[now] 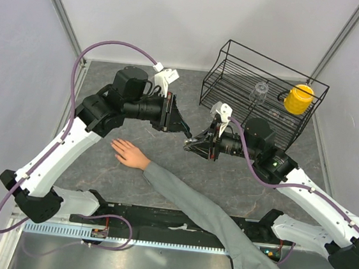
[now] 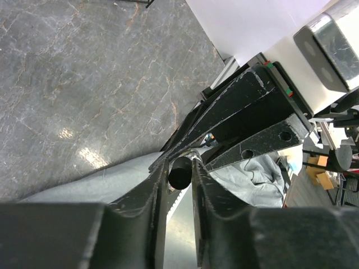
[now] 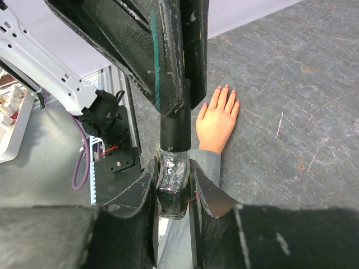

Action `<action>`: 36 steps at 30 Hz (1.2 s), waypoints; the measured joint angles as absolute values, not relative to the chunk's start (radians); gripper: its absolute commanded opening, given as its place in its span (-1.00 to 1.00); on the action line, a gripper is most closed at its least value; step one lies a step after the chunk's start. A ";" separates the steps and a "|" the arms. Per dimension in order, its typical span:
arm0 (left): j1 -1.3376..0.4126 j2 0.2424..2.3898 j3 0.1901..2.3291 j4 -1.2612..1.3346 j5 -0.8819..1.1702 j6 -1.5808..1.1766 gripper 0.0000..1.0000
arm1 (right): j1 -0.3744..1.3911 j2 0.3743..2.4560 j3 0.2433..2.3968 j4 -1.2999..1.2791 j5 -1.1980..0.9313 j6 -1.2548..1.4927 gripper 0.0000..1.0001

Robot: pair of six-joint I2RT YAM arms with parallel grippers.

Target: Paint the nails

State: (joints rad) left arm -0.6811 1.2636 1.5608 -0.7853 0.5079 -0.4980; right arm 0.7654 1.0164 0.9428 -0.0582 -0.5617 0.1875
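A bare light-skinned hand (image 1: 128, 152) lies flat on the grey table, its grey sleeve (image 1: 189, 196) running to the near right. In the right wrist view the hand (image 3: 217, 122) shows red nails (image 3: 225, 88) at the fingertips. My right gripper (image 1: 188, 147) is shut on a small dark bottle (image 3: 173, 188), held above the table right of the hand. My left gripper (image 1: 188, 135) is shut on the bottle's black cap (image 2: 180, 172), which also shows in the right wrist view (image 3: 176, 131). The two grippers meet tip to tip. No brush is visible.
A black wire rack (image 1: 219, 74) stands at the back right, holding a yellow cup (image 1: 299, 99) and a clear glass (image 1: 259, 91). White walls close the left and right sides. A black rail (image 1: 158, 219) runs along the near edge.
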 measured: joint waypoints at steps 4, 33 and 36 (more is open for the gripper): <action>-0.681 1.278 1.578 -0.809 0.507 -0.489 -0.81 | 0.764 1.027 0.943 -0.053 -0.561 0.188 -1.00; -0.698 1.307 1.710 -0.941 0.393 -0.402 -0.97 | 0.763 1.075 0.943 -0.031 -0.572 0.206 -1.00; -0.698 1.307 1.710 -0.941 0.391 -0.402 -0.96 | 0.763 1.075 0.943 -0.031 -0.572 0.205 -1.00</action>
State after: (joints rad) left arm -0.6975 1.3067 1.7100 -0.9413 0.3912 -0.4015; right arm 0.7628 1.0752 0.9432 -0.0311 -0.5716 0.2054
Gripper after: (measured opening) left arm 0.237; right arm 0.270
